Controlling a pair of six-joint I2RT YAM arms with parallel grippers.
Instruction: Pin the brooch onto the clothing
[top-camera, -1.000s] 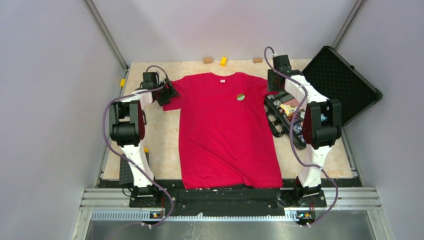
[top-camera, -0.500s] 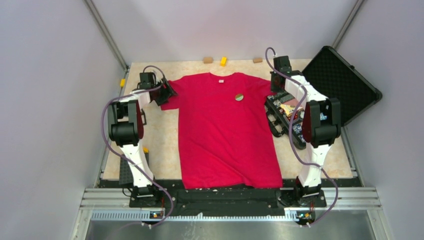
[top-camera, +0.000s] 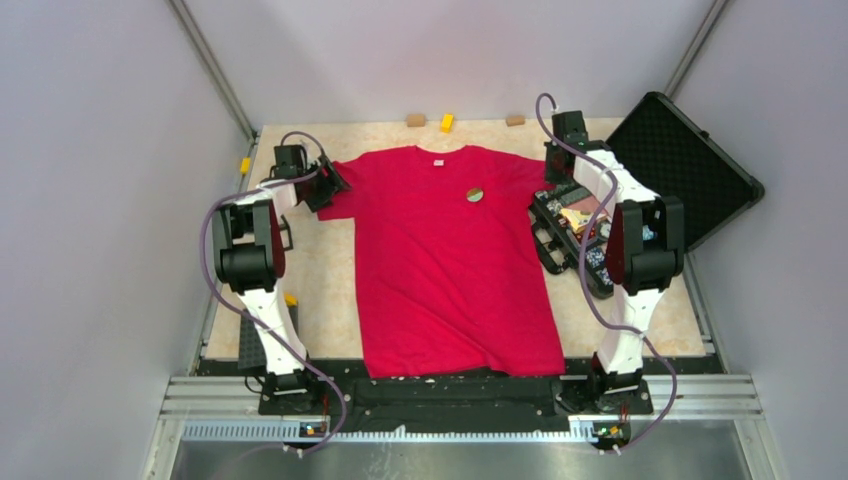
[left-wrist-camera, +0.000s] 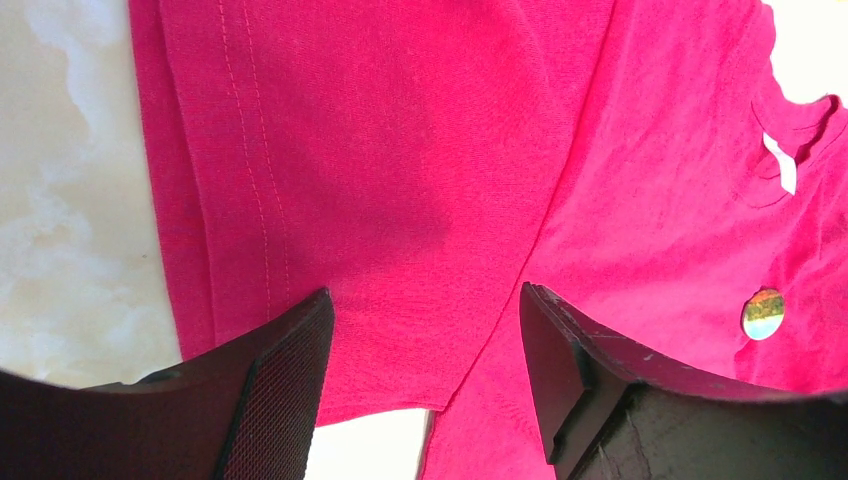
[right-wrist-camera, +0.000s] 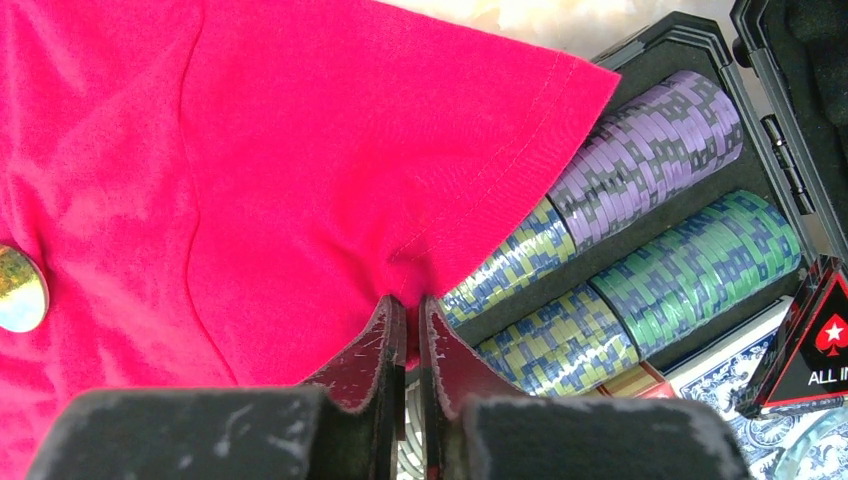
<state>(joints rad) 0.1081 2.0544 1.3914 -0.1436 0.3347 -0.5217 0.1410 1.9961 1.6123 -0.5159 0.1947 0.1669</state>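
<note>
The clothing (top-camera: 450, 270), a red T-shirt, lies flat in the middle of the table. The brooch (top-camera: 476, 194), a small round badge, sits on its chest below the collar. It also shows as a brooch (left-wrist-camera: 763, 313) at the right of the left wrist view, and as a brooch (right-wrist-camera: 20, 288) at the left edge of the right wrist view. My left gripper (left-wrist-camera: 425, 300) stands open above the shirt's left sleeve (left-wrist-camera: 400, 150), by the armpit seam. My right gripper (right-wrist-camera: 412, 300) is shut on a pinch of the right sleeve's fabric (right-wrist-camera: 420, 240), beside the case.
An open black case (top-camera: 545, 245) with rows of poker chips (right-wrist-camera: 650, 150) and card boxes lies right of the shirt, its lid (top-camera: 685, 170) leaning outward. Small wooden blocks (top-camera: 415, 120) and a yellow block (top-camera: 447, 122) lie along the back edge.
My right gripper has closed on the right sleeve. The shirt's upper part and the brooch have shifted slightly left. The left gripper has drawn a little to the left.
</note>
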